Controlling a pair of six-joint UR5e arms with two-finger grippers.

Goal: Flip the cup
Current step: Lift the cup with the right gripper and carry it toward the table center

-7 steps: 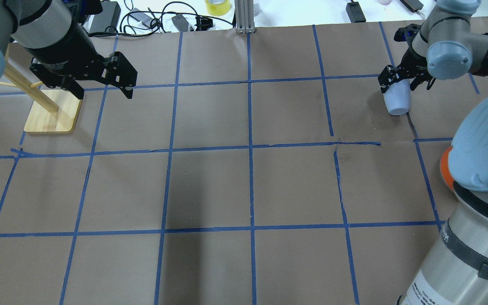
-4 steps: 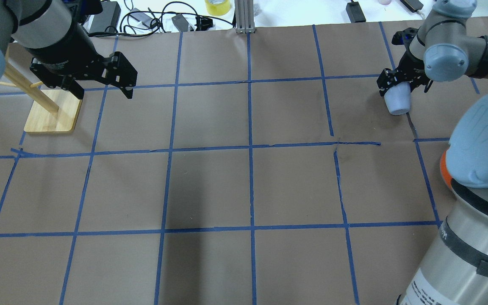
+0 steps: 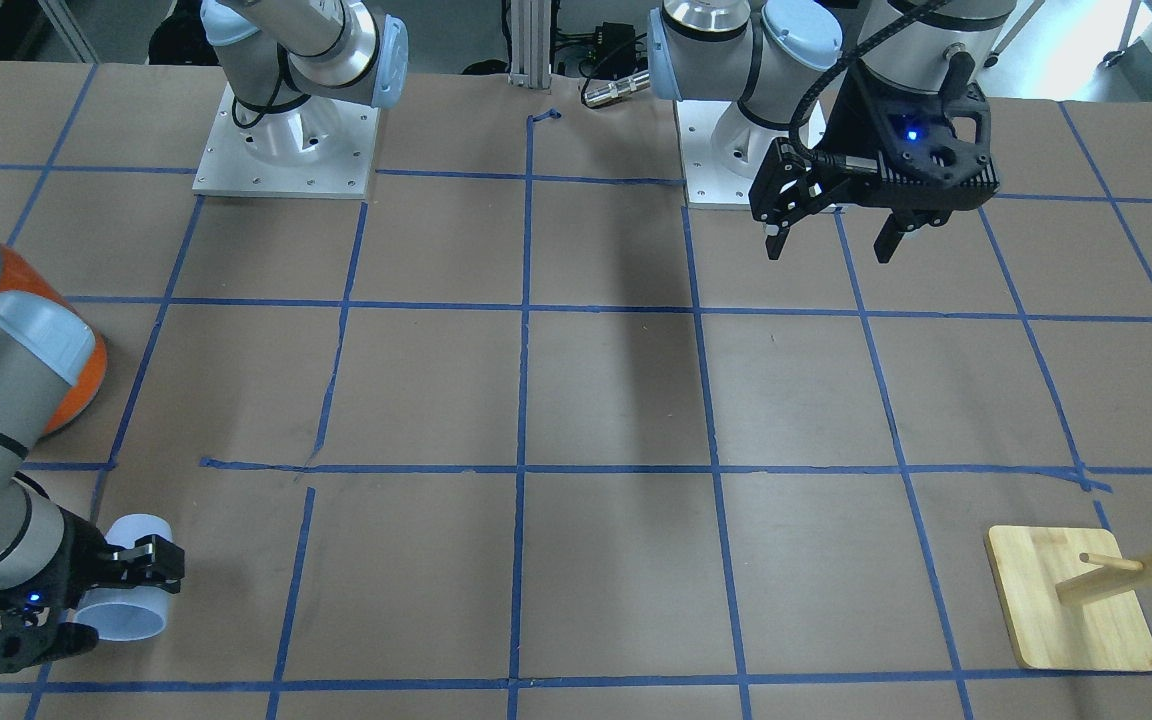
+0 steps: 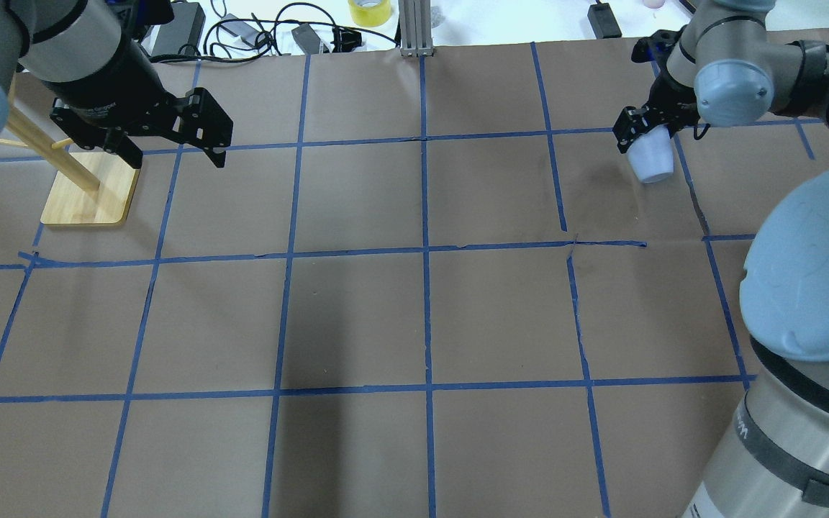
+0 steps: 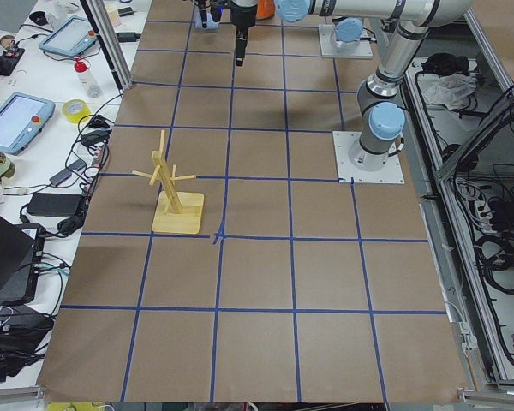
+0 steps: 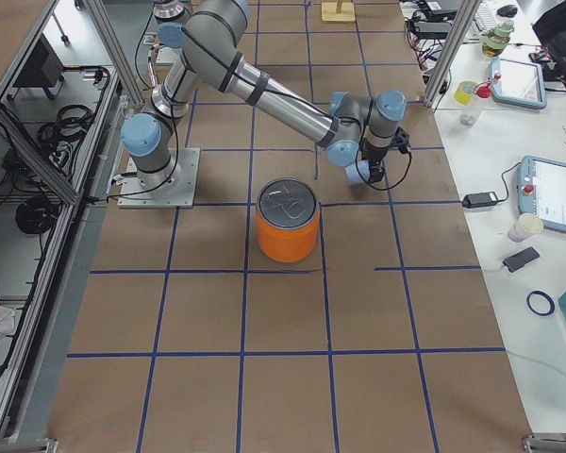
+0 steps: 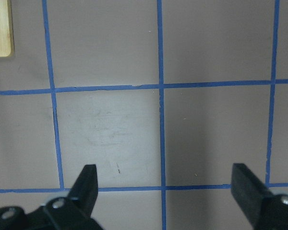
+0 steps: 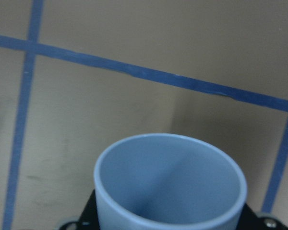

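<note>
Fingers of right gripper around cup, open tabletop alongside.

the cup sitting between the fingers of the right gripper is looking like smooth pale lavender-blue plastic, its inner wall giving a soft sheen. this pincer and the left gripper are showing matt black fingers. beneath them the table is wearing matt brown paper, faintly scuffed, crossed by blue tape lines. well away from the left gripper a stand is showing pale smooth wood. well apart from the right gripper, the orange can is shining glossy under a silver metal top.
</note>
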